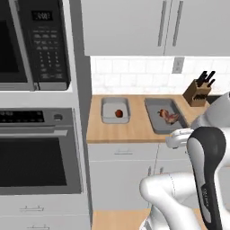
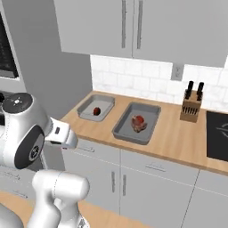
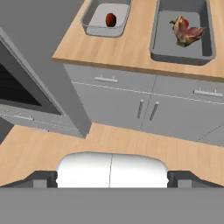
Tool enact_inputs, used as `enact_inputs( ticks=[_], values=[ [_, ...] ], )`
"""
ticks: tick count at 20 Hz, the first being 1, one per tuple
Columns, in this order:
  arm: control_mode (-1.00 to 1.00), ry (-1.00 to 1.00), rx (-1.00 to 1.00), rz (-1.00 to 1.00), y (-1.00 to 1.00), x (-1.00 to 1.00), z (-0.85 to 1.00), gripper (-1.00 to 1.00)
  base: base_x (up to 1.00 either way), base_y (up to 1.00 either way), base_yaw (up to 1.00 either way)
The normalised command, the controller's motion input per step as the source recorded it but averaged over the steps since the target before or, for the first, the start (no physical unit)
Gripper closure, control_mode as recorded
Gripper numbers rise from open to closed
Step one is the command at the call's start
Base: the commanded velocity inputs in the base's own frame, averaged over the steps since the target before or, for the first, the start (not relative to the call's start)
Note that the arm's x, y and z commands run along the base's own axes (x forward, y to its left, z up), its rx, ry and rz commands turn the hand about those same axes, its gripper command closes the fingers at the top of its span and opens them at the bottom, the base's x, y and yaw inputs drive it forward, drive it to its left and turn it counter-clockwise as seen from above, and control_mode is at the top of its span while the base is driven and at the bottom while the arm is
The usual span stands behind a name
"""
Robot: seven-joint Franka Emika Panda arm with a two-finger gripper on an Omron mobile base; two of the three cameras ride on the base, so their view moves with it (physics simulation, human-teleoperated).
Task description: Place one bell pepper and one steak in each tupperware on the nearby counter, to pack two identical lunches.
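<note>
Light tan wood-grain counter [image 1: 134,128] carried two shallow grey rectangular trays: upper-left tray [image 3: 97,17] held red bell pepper [image 3: 110,19], upper-right tray [image 3: 162,43] held steak [image 3: 187,31]. Gripper [image 3: 112,177] released, empty, at frame bottom.

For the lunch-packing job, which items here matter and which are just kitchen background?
Job items:
- left tupperware holding a bell pepper
- right tupperware holding a steak with a pepper
- counter

Background:
- knife block
- microwave
- oven
- stovetop
</note>
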Motion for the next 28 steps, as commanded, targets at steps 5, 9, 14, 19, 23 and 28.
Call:
enact_inputs(
  ticks=[5, 9, 14, 19, 23, 28],
  values=[
    [1.00, 0.00, 0.00, 0.00, 0.00, 0.00, 0.00, -1.00, -0.41, 1.00, 0.10],
    [1.00, 0.00, 0.00, 0.00, 0.00, 0.00, 0.00, -1.00, -0.01, 1.00, 0.02],
    [1.00, 0.00, 0.00, 0.00, 0.00, 0.00, 0.00, -1.00, 0.05, 1.00, 0.00],
    [1.00, 0.00, 0.00, 0.00, 0.00, 0.00, 0.00, -1.00, -0.07, 1.00, -0.03],
    [1.00, 0.00, 0.00, 0.00, 0.00, 0.00, 0.00, -1.00, -0.48, 1.00, -0.04],
    [1.00, 0.00, 0.00, 0.00, 0.00, 0.00, 0.00, -1.00, -0.91, 1.00, -0.06]
  ],
)
